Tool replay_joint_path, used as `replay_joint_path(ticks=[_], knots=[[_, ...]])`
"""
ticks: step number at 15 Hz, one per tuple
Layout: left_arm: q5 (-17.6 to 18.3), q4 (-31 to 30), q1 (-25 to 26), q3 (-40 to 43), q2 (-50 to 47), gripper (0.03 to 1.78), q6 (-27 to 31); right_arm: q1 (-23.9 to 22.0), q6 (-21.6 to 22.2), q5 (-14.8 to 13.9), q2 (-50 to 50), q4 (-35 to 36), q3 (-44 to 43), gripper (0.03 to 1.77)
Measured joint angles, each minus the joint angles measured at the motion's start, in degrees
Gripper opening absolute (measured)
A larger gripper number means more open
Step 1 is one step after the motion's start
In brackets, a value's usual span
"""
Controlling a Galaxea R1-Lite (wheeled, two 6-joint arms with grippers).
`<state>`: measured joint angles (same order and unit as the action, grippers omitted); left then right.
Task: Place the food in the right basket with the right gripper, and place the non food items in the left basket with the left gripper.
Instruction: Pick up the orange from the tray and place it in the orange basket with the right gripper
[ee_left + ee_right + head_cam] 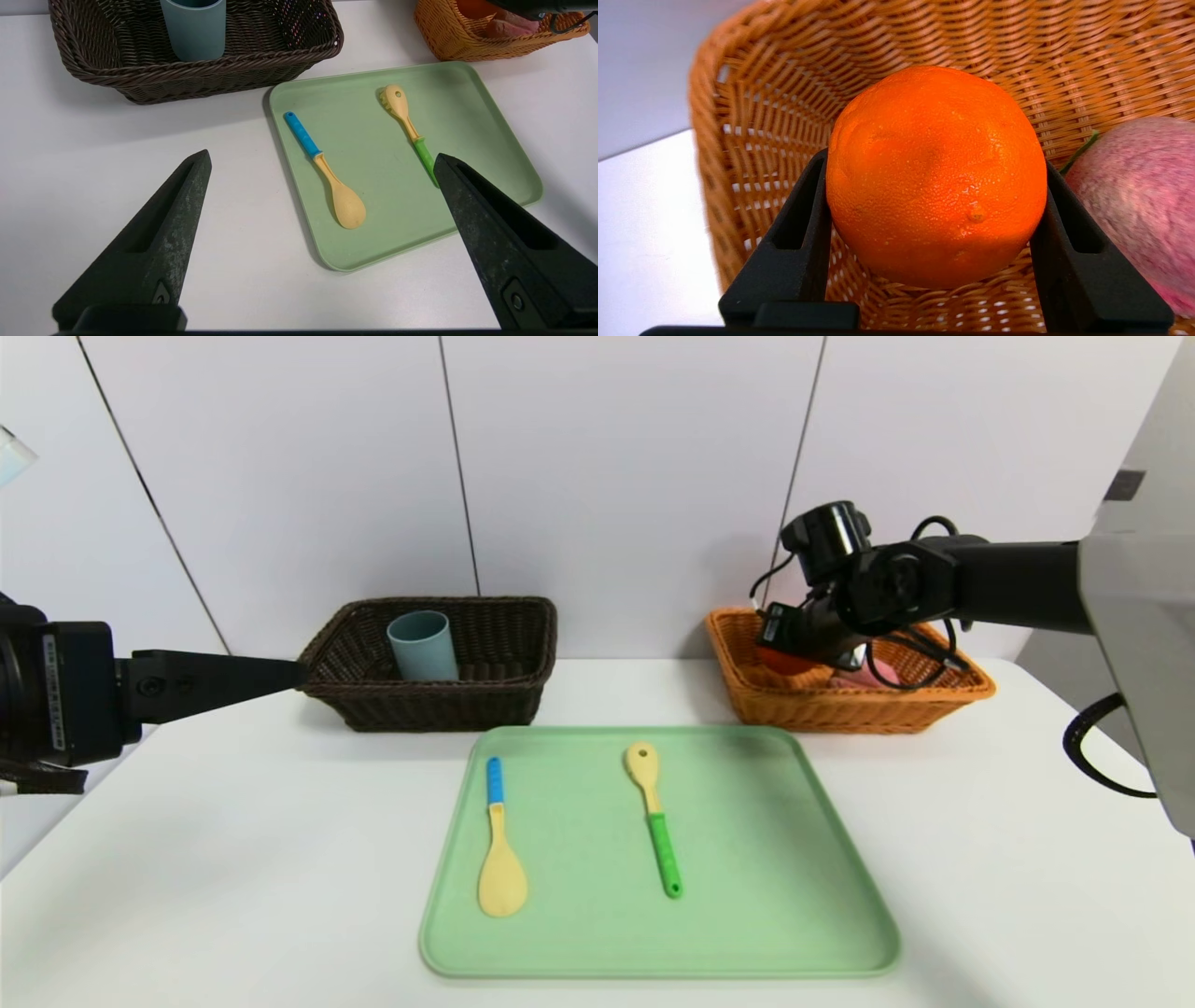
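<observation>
Our right tool (pixel 937 191) clamps the orange (pixel 936 177) inside the tan basket (pixel 724 205); next, we spread and release!

Two baskets stand behind the tray (pixel 747 859): one dark basket (pixel 448 705) behind its left part, one orange basket (pixel 840 714) behind its right part. Two spoons lie on the tray, one blue-handled spoon (pixel 499 868) and one green-handled spoon (pixel 661 840). There is one cup (pixel 423 649), behind the tray in the dark basket. Two fruits are behind the tray at the orange basket: one orange (pixel 936 177) and one peach (pixel 1139 200).
</observation>
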<state>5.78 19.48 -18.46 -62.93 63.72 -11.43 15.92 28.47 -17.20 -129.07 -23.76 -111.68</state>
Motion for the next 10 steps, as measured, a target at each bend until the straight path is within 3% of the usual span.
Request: replay_joint_path(ticks=[10], knots=[[0.0,0.1,0.0,-0.2,0.5,1.69,0.0,-0.4,0.0,-0.8,-1.2,-0.6,0.1,1.53]])
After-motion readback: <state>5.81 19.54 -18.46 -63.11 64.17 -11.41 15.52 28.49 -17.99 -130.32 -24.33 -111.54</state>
